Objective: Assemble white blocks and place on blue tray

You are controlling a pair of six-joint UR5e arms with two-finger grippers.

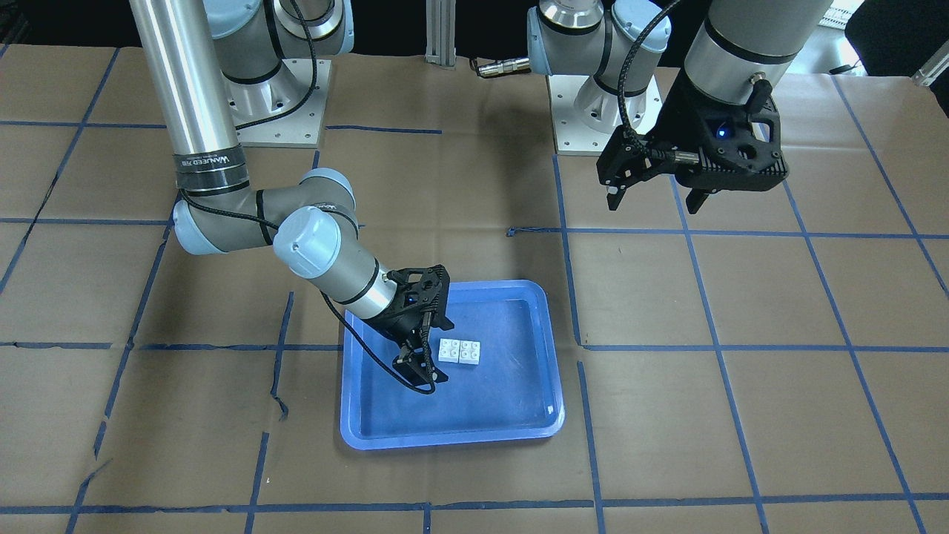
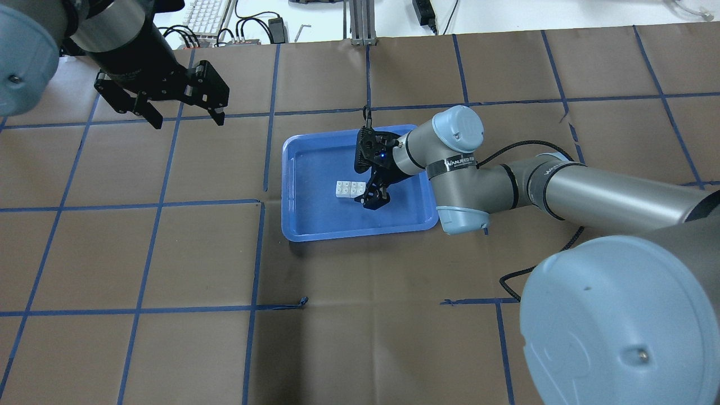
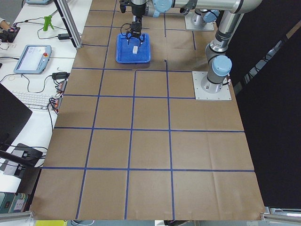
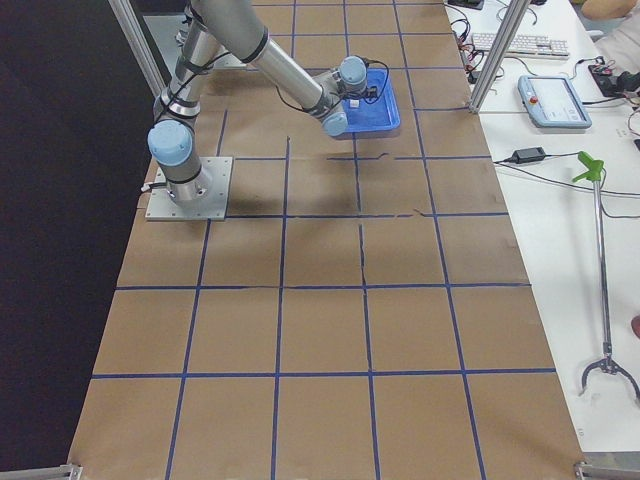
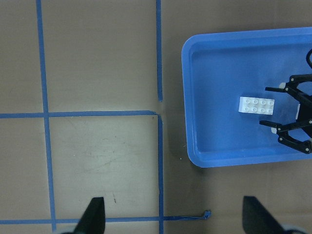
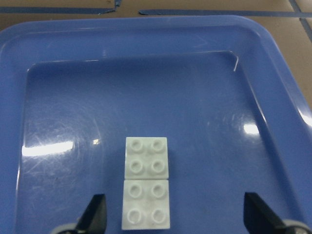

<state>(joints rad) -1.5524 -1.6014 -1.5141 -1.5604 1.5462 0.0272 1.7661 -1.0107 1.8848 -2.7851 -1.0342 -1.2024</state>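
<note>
The two white blocks (image 1: pixel 459 350) lie side by side and touching, studs up, on the floor of the blue tray (image 1: pixel 445 439). They also show in the overhead view (image 2: pixel 349 189), the left wrist view (image 5: pixel 256 105) and the right wrist view (image 6: pixel 147 183). My right gripper (image 1: pixel 421 367) is open and low inside the tray, right beside the blocks and not holding them. In the right wrist view the near block sits between its fingertips (image 6: pixel 92 217). My left gripper (image 1: pixel 654 202) is open and empty, held high over bare table away from the tray (image 2: pixel 360 233).
The table is covered in brown paper with a grid of blue tape lines (image 2: pixel 264 157). The two arm bases (image 1: pixel 282 111) stand at the robot's side. A keyboard and cables (image 2: pixel 208 14) lie beyond the table's far edge.
</note>
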